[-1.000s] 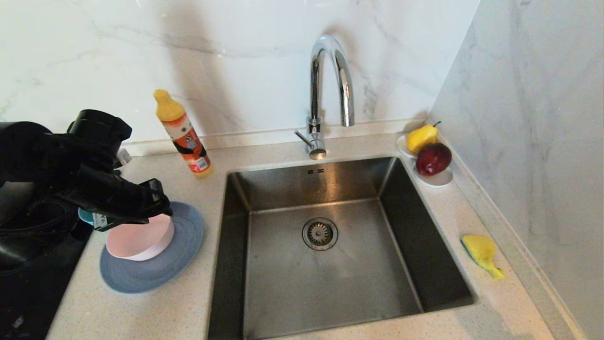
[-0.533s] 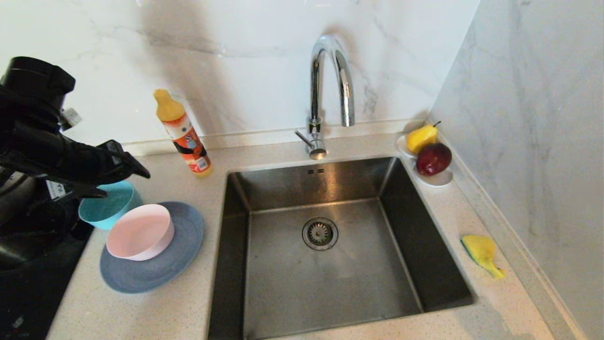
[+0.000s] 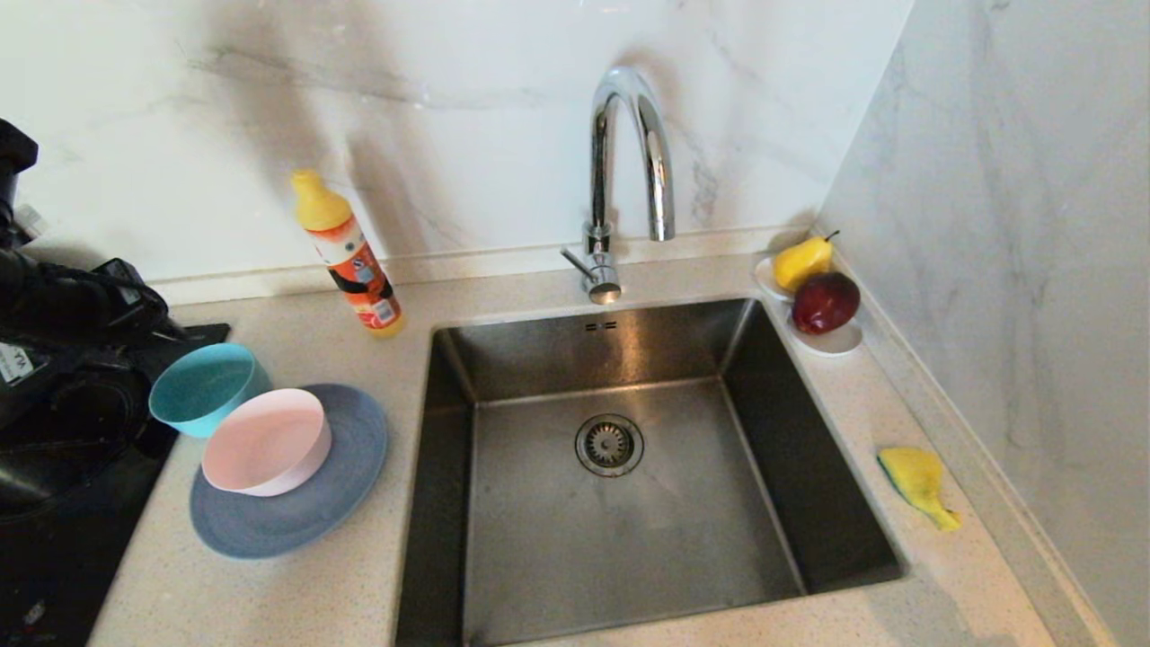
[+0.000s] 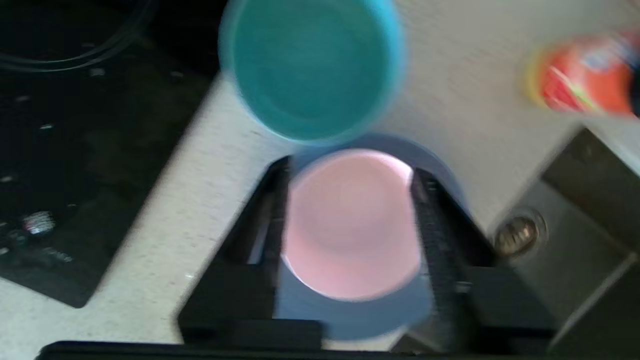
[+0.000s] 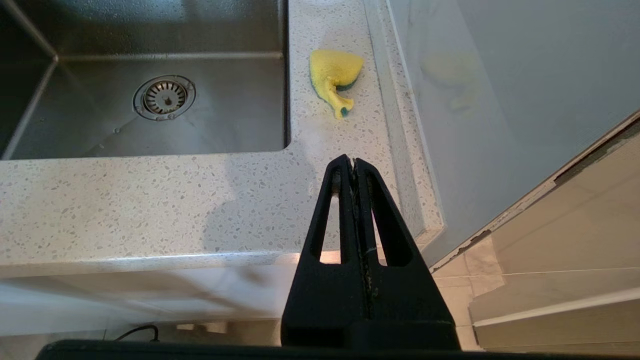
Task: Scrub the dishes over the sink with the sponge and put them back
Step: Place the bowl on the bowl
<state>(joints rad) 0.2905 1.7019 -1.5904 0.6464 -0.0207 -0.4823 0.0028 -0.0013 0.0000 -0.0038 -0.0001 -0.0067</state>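
Observation:
The dishes stand left of the sink (image 3: 629, 503): a pale pink bowl (image 3: 267, 440) on a grey-blue plate (image 3: 332, 490), with a teal bowl (image 3: 202, 388) touching the plate's far-left rim. My left arm (image 3: 72, 305) is drawn back at the far left, clear of them. In the left wrist view the left gripper (image 4: 351, 167) is open and empty, looking down on the pink bowl (image 4: 350, 225) and teal bowl (image 4: 310, 65). The yellow sponge (image 3: 916, 481) lies on the counter right of the sink. My right gripper (image 5: 353, 161) is shut over the counter's front edge, short of the sponge (image 5: 334, 75).
A chrome tap (image 3: 620, 180) rises behind the sink. An orange bottle with a yellow cap (image 3: 346, 256) stands at the back left. A white saucer (image 3: 835, 340) with a pear and an apple sits in the back right corner. A black hob (image 3: 54, 503) borders the dishes.
My left gripper has come off the pink bowl's far rim and drawn back up and to the left, uncovering the teal bowl. The bowls and plate stayed put. The right arm has not moved.

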